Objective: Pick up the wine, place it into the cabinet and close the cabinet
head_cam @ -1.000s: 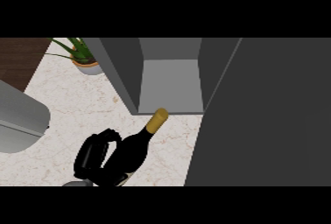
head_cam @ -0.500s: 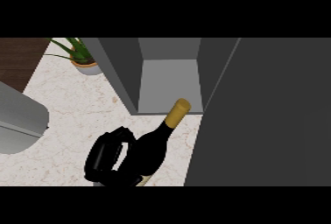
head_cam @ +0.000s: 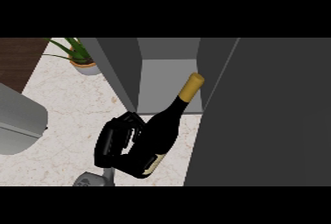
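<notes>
From where I sit, the cabinet [head_cam: 168,83] is my landmark: a grey box with its inside open to view, and its open door [head_cam: 265,113] fills the whole area to the right of the opening as a dark slab. The pale speckled counter [head_cam: 71,109] spreads out to the cabinet's left and in front of it. A grey rounded object [head_cam: 19,118] sits well to the left of the cabinet, at the view's edge; I can't tell what it is. My hand [head_cam: 115,142], which I take for the left, though I can't be sure, is just in front of the cabinet's left wall, fingers curled round the body of the wine bottle [head_cam: 161,131]. The bottle lies tilted, base toward me and neck pointing up into the cabinet opening; its gold-capped top [head_cam: 192,85] is over the cabinet floor, close beside the door's inner edge. A small potted plant [head_cam: 81,59] stands on the counter just left of the cabinet's far corner. I have no other hand in view.
</notes>
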Robot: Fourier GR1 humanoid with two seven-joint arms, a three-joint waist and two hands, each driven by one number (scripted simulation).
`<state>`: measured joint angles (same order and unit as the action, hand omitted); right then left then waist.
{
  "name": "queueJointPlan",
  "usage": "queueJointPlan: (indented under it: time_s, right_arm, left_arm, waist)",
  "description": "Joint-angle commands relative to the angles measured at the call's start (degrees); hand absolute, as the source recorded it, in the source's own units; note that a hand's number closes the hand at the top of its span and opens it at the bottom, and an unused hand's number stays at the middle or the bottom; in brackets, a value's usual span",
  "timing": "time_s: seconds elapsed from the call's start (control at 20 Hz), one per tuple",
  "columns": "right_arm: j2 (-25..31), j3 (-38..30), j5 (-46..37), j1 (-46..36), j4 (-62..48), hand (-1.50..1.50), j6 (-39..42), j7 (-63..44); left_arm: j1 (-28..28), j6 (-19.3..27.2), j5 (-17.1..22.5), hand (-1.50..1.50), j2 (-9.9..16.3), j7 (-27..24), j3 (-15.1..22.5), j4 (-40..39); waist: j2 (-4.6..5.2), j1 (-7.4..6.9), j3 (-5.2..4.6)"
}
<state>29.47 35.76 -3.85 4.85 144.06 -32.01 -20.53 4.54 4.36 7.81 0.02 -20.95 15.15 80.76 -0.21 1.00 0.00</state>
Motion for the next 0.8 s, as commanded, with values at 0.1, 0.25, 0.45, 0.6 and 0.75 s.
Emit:
queueJointPlan:
  time_s: [0.1,0.25,0.45,0.6,0.75]
  right_arm:
    - [1.0,0.5,-0.3,2.6,12.8,-1.5,-0.2,-5.9]
    - [2.1,-0.3,0.3,4.9,13.2,-1.5,0.5,-3.4]
    - [2.2,-2.7,4.1,6.1,10.7,-1.5,2.6,0.6]
    - [1.4,1.1,0.7,8.0,10.7,-1.5,1.6,1.5]
    - [2.9,-0.9,2.3,7.3,14.8,-1.5,1.8,-2.1]
  left_arm:
    - [5.9,7.6,-1.3,1.5,0.0,3.0,2.6,-2.6]
    - [11.5,6.0,-2.3,1.5,0.0,4.8,-2.0,-5.5]
    - [15.0,3.8,-1.6,1.5,0.8,2.4,-4.8,-12.0]
    - [18.8,8.8,-0.2,1.5,0.0,2.5,-1.0,-15.3]
    - [21.6,8.0,0.1,1.5,0.0,4.5,-1.9,-17.2]
  waist:
    - [0.03,0.09,-0.06]
    - [0.03,0.37,-0.02]
    - [0.17,0.18,0.02]
    - [0.11,0.77,-0.01]
    - [0.03,0.9,-0.05]
